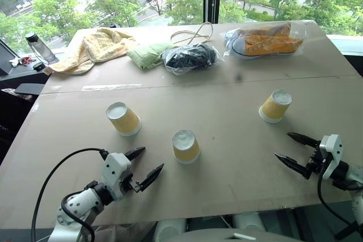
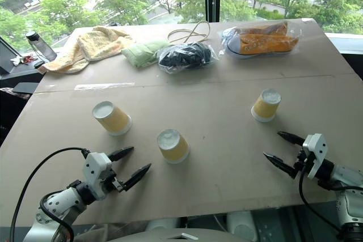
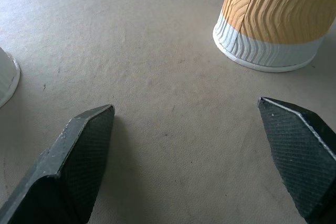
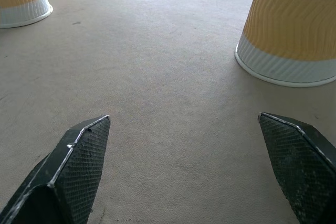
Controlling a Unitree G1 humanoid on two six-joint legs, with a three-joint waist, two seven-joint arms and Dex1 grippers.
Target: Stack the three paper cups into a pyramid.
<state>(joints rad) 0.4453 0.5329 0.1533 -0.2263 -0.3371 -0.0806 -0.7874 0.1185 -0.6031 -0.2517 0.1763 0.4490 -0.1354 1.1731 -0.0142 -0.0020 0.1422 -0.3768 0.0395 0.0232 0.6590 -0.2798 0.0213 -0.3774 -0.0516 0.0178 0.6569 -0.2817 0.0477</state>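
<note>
While both claws stand wide and empty, the middle cup [image 1: 185, 145] sits upside down, just ahead-right of the left gripper [image 1: 144, 166]. The right gripper [image 1: 294, 150] faces the right cup [image 1: 275, 106].

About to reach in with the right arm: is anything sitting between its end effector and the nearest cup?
Nothing visible. The right end effector is open, and only bare table lies between it and the right cup. The bagged shoes and clothes lie far behind.
</note>
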